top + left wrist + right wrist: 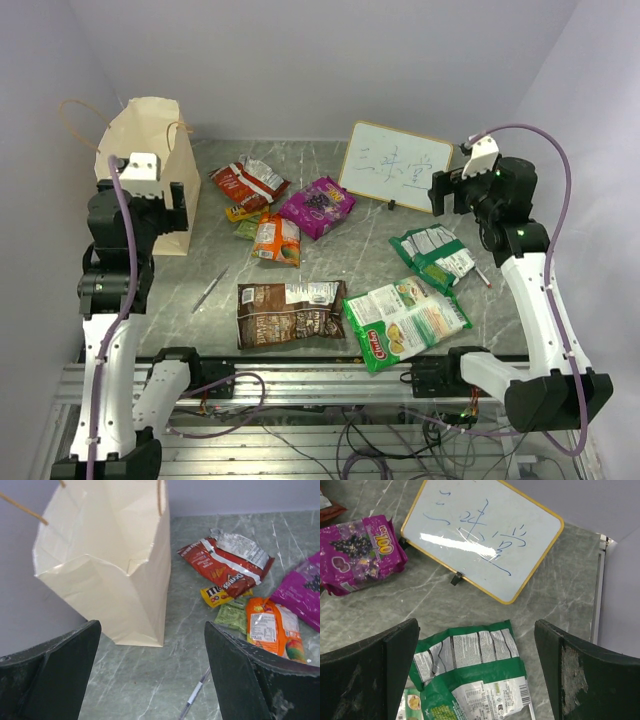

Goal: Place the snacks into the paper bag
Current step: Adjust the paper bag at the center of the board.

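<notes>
- Found left gripper spread wide, nothing between the jaws, hanging just in front of the paper bag.
- Found right gripper likewise spread wide and empty, poised over a green-and-white packet.
- Noted paper bag upright at the far-left corner, handles up, interior hidden; all visible packets lying flat on the table.
- Judged the deciding relation: green-and-white packet directly below the right jaws, long axis slanting across the gap rather than square to it; paper bag well apart to the left, hence a long carry across the table.
- Judged left arm nearer to the red packet, small yellow packet and orange packet, all lying to the right of the paper bag.
- Noted lettering on the red packet, upside down, not deciphered; read "100" on the purple packet.
- Noted blue handwritten characters on the whiteboard, not deciphered; print on brown packet and large green packet too small to read.
</notes>
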Controlling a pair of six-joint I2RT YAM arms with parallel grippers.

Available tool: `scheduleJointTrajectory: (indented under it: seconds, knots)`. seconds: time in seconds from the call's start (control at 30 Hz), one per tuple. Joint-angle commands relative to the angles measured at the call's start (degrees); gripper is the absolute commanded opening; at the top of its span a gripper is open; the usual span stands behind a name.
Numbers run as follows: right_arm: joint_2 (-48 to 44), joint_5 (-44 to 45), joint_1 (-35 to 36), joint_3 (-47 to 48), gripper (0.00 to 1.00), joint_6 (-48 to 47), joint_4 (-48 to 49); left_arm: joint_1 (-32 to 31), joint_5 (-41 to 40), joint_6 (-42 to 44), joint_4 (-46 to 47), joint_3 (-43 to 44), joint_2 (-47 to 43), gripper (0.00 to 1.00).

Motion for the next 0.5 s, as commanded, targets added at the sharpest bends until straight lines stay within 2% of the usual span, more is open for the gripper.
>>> scheduleJointTrajectory:
  seconds: [0.0, 0.2, 0.47]
  knots:
    - [0.7, -1.2, 1.2, 0.0, 1.0, -3.6, 0.5, 4.5, 5.0, -2.3, -2.8, 5.1, -0.1, 0.96]
    - [2.5, -3.8, 2.9, -1.6, 1.0, -5.1, 1.2, 7.2, 9.0, -2.7, -4.1, 8.7, 0.6, 0.96]
    - [1.7, -4.8, 4.6, -5.9, 1.0, -5.4, 5.3, 7.2, 6.5, -3.4, -7.7, 15.9, 7.4, 0.96]
